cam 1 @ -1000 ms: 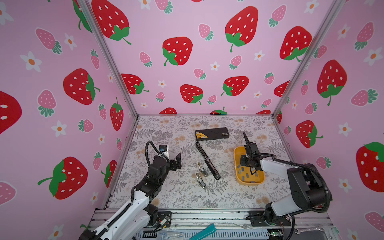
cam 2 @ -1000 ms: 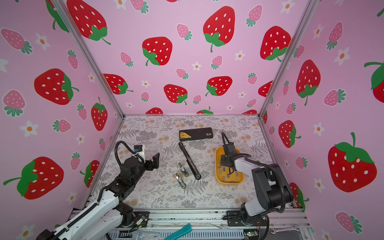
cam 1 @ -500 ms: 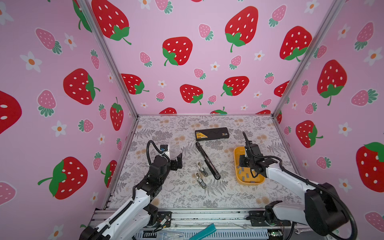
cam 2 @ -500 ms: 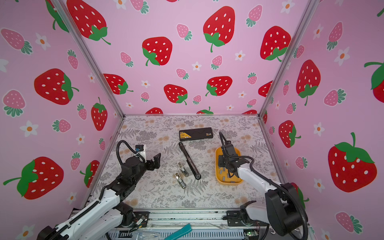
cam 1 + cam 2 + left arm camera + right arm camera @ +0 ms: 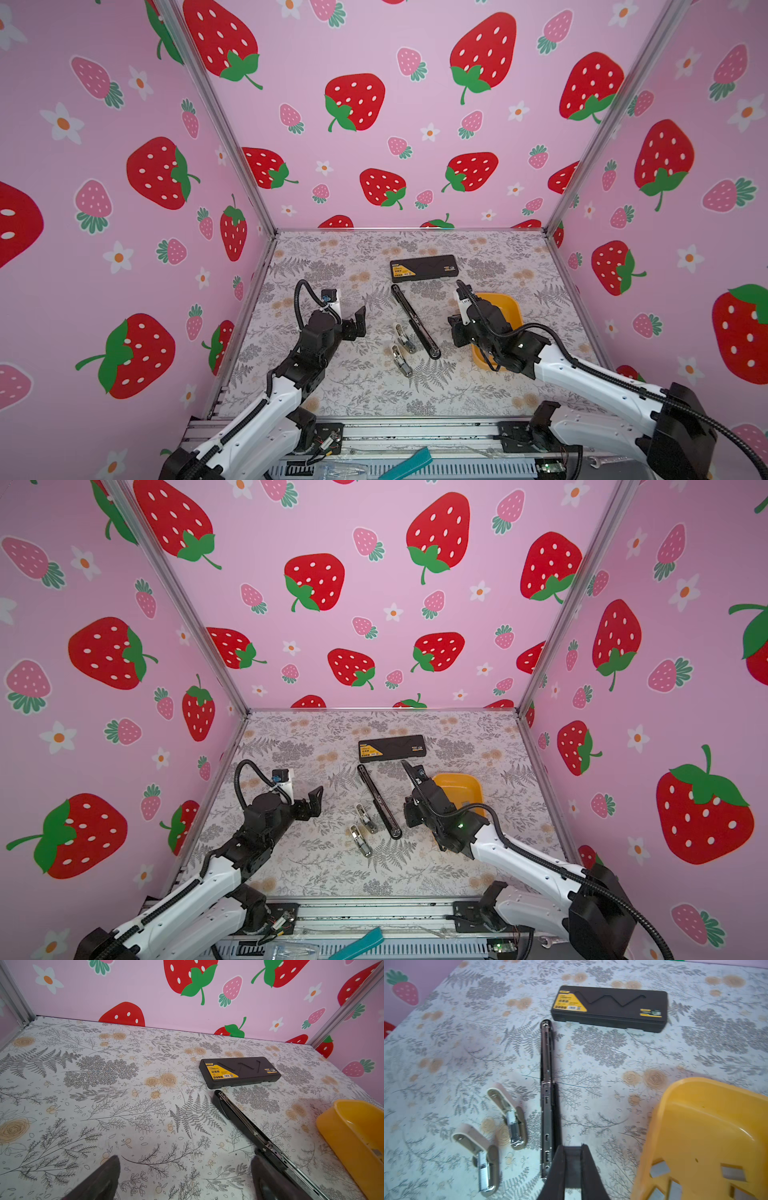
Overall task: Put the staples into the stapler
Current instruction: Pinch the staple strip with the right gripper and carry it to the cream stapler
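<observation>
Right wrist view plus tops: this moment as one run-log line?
left gripper: open, left of stapler | right gripper: shut, between stapler and yellow tray, held strip visible | stapler: opened flat | staples: in yellow tray

Colours and patterns, itemised
The walls (image 5: 374,50) are showing pink with red strawberries and white flowers; the tabletop (image 5: 332,257) is wearing grey ferns and tan roses; box (image 5: 428,265) black, yellow-labelled; stapler (image 5: 406,308) black; tray (image 5: 498,296) yellow; staples (image 5: 659,1169) grey; small staplers (image 5: 508,1113) beige
</observation>
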Robot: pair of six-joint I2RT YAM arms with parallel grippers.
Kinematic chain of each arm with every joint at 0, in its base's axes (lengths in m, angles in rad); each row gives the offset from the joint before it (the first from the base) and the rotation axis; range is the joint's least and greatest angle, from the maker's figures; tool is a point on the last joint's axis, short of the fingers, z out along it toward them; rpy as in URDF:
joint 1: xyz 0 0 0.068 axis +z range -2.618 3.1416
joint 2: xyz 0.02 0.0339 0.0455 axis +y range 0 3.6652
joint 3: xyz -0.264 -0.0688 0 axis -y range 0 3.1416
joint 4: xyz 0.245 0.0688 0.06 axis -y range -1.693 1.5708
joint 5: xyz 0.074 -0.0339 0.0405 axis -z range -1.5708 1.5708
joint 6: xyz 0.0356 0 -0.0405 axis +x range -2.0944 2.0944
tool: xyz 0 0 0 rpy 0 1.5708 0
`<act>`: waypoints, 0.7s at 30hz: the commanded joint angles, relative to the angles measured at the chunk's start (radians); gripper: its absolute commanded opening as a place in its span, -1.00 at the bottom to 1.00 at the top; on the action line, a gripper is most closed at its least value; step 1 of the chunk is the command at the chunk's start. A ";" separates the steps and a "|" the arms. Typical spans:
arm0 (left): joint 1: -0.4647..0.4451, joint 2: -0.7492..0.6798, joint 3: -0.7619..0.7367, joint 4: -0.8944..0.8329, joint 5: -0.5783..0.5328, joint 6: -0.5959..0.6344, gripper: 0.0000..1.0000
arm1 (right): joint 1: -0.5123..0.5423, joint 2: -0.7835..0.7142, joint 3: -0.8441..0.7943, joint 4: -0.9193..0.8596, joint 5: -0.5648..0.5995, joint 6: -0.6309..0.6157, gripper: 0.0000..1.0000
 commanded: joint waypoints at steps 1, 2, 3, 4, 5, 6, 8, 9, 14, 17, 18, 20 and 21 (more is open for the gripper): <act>0.005 0.010 0.009 0.027 0.012 -0.013 0.98 | 0.086 0.051 -0.006 0.110 0.054 -0.048 -0.80; 0.005 0.017 0.011 0.031 0.017 -0.014 0.98 | 0.108 0.073 -0.006 0.133 0.058 -0.054 -0.80; 0.004 0.021 0.011 0.034 0.021 -0.013 0.98 | 0.126 0.095 -0.006 0.153 0.055 -0.059 -0.80; 0.005 0.027 0.012 0.038 0.028 -0.014 0.98 | 0.141 0.115 -0.007 0.184 0.049 -0.062 -0.79; 0.005 0.032 0.014 0.040 0.036 -0.015 0.98 | 0.155 0.135 -0.012 0.216 0.040 -0.065 -0.80; 0.004 0.037 0.014 0.045 0.048 -0.013 0.98 | 0.166 0.152 -0.016 0.244 0.030 -0.069 -0.79; 0.006 0.047 0.016 0.057 0.071 -0.012 0.98 | 0.185 0.190 -0.027 0.300 0.013 -0.077 -0.80; 0.006 0.051 0.016 0.059 0.077 -0.012 0.98 | 0.189 0.207 -0.029 0.315 0.006 -0.078 -0.80; 0.009 0.083 0.022 0.080 0.108 -0.019 0.98 | 0.189 0.293 -0.027 0.365 -0.013 -0.074 -0.80; 0.009 0.108 0.035 0.075 0.123 -0.022 0.98 | 0.189 0.338 -0.021 0.384 -0.024 -0.073 -0.80; 0.010 0.115 0.040 0.070 0.126 -0.020 0.98 | 0.189 0.351 -0.021 0.394 -0.026 -0.072 -0.80; 0.011 0.120 0.046 0.065 0.132 -0.017 0.98 | 0.189 0.381 -0.013 0.405 -0.027 -0.071 -0.80; 0.011 0.121 0.046 0.065 0.135 -0.016 0.98 | 0.189 0.393 -0.009 0.412 -0.030 -0.072 -0.80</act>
